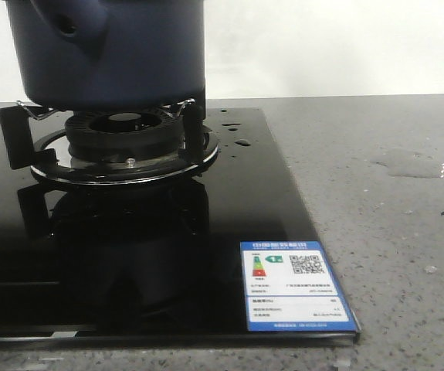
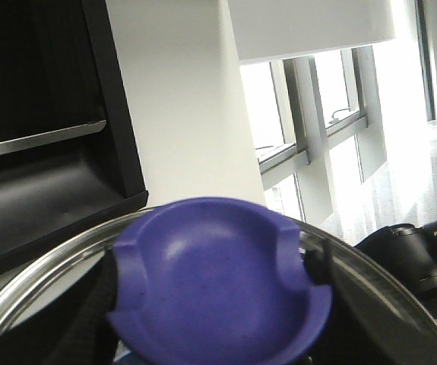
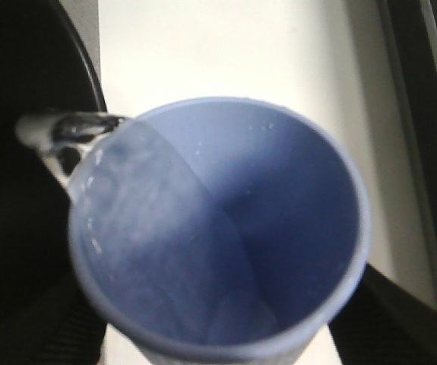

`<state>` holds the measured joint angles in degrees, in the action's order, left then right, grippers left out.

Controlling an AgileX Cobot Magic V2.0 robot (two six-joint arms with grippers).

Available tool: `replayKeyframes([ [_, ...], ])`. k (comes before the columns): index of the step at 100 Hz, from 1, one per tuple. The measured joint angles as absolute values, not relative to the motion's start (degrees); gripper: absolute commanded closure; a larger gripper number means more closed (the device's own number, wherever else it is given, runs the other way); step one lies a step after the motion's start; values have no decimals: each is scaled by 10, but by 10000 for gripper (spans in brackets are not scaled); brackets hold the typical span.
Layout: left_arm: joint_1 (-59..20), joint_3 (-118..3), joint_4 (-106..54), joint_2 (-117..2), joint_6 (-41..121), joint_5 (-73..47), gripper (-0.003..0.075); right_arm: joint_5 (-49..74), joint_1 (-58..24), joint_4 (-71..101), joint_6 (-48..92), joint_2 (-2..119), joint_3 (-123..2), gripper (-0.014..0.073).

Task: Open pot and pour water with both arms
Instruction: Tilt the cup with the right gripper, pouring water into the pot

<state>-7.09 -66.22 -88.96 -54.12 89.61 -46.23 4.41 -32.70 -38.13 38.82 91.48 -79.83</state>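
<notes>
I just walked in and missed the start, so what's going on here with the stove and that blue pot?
A dark navy pot sits on the gas burner of a black glass stove. The left wrist view shows a lid with a purple-blue knob close up, lifted toward the windows. The right wrist view shows a tilted pale blue cup with water streaming over its rim. Drops and a puddle lie on the counter. Neither arm's jaws can be seen clearly.
</notes>
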Motion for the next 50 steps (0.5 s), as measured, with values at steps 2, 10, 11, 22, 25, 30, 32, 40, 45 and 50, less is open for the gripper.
replayKeyframes([
  [2, -71, -662, -890, -541, 896, -462, 448, 44, -327, -389, 388, 916, -798, 297],
  [10, -71, -662, -890, -541, 896, -462, 448, 39, -327, -407, 388, 917, -798, 297],
  [11, -71, -662, -890, -541, 896, -462, 448, 39, -327, -410, 388, 917, -798, 297],
  [22, -71, -662, -890, -541, 896, -462, 448, 27, -327, -419, 388, 917, -798, 297],
  [25, -71, -662, -890, -541, 896, -462, 448, 24, -327, -421, 388, 917, -798, 297],
  [30, -71, -662, -890, -541, 896, -462, 448, 17, -327, -424, 388, 917, -798, 297],
  [32, -71, -662, -890, -541, 896, -462, 448, 17, -327, -425, 388, 917, -798, 297],
  [40, -71, -662, -890, -541, 896, -463, 448, 8, -327, -441, 388, 917, -801, 297],
  [45, -71, -662, -890, -541, 896, -464, 448, 0, -327, -456, 388, 917, -801, 297],
  [50, -71, -662, -890, -541, 896, -464, 448, 0, -327, -474, 388, 917, -802, 297],
])
